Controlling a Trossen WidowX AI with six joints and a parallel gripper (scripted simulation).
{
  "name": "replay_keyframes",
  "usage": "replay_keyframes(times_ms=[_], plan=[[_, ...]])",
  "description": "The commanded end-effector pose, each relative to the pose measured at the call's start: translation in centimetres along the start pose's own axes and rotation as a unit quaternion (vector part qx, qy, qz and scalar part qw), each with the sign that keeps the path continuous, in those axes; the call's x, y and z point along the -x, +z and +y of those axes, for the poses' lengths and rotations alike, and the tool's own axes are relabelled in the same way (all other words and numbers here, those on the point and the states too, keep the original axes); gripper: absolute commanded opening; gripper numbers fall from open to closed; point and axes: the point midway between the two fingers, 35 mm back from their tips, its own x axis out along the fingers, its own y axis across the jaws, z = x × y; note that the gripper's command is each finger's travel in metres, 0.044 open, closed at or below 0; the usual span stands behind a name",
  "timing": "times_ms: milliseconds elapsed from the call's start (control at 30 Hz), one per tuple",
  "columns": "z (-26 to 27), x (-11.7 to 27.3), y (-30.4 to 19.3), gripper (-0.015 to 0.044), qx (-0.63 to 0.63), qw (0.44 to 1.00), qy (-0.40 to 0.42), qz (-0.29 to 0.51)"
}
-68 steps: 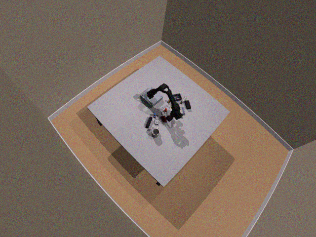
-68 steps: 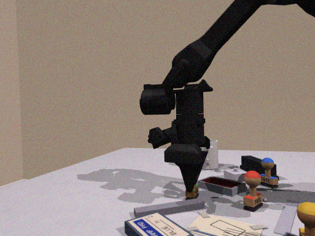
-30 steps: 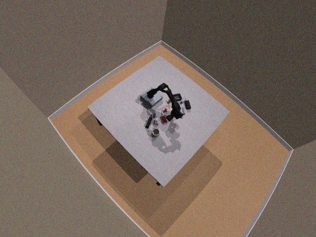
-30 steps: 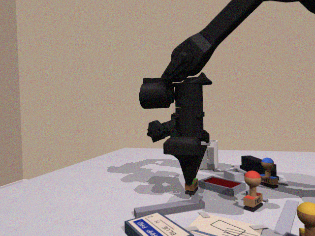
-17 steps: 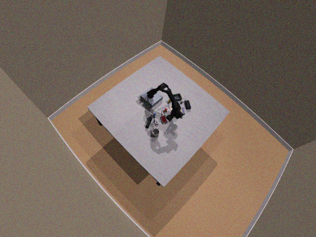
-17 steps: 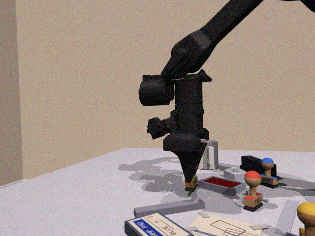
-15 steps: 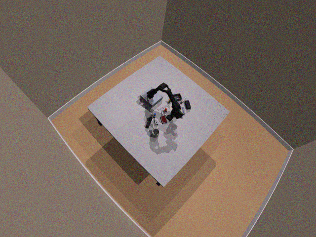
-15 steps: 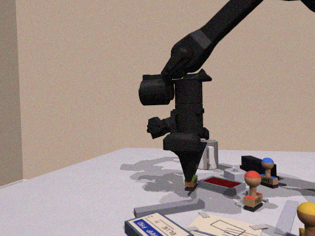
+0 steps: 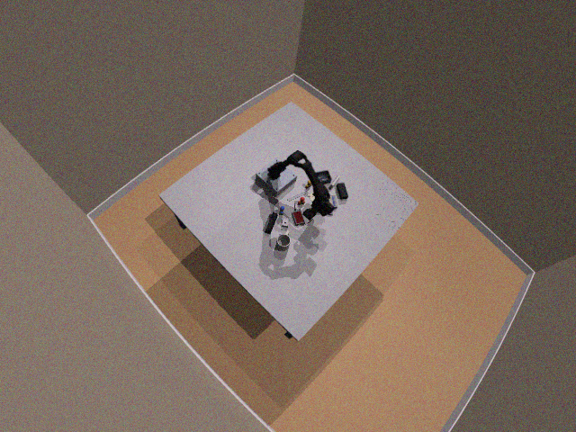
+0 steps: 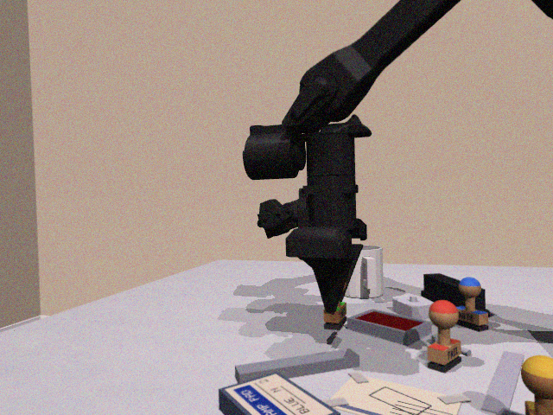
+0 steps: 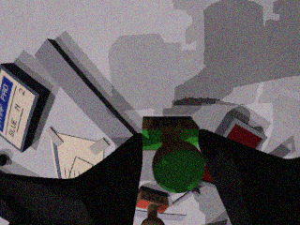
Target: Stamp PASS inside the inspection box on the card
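Note:
My gripper (image 10: 333,309) (image 11: 170,137) is shut on a wooden stamp with a green knob (image 10: 334,316) (image 11: 179,166). The stamp hangs upright, a little above the table; its label cannot be read. The open ink pad (image 10: 386,320) (image 11: 243,135) (image 9: 298,217) with a red surface lies beside it, to the right in the exterior view. The cream card (image 10: 357,391) (image 11: 70,149) lies taped down nearer that camera, with the outlined box partly seen in the wrist view. No clear print shows in the part of the box in view.
A grey bar (image 10: 295,365) (image 11: 86,86) and a blue-labelled pad box (image 10: 272,395) (image 11: 20,110) lie beside the card. Red (image 10: 443,315), blue (image 10: 469,288) and yellow (image 10: 537,373) knobbed stamps stand to the right. A white mug (image 10: 375,272) (image 9: 283,241) and a black block (image 10: 437,285) are behind.

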Motion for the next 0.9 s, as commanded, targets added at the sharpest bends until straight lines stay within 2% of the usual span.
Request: replay_keyframes(times_ms=[0,867], plan=[[0.0,0.3,0.1,0.0,0.0,1.0,0.0,-0.001],[0.0,1.6,0.1,0.0,0.0,1.0,0.0,-0.001]])
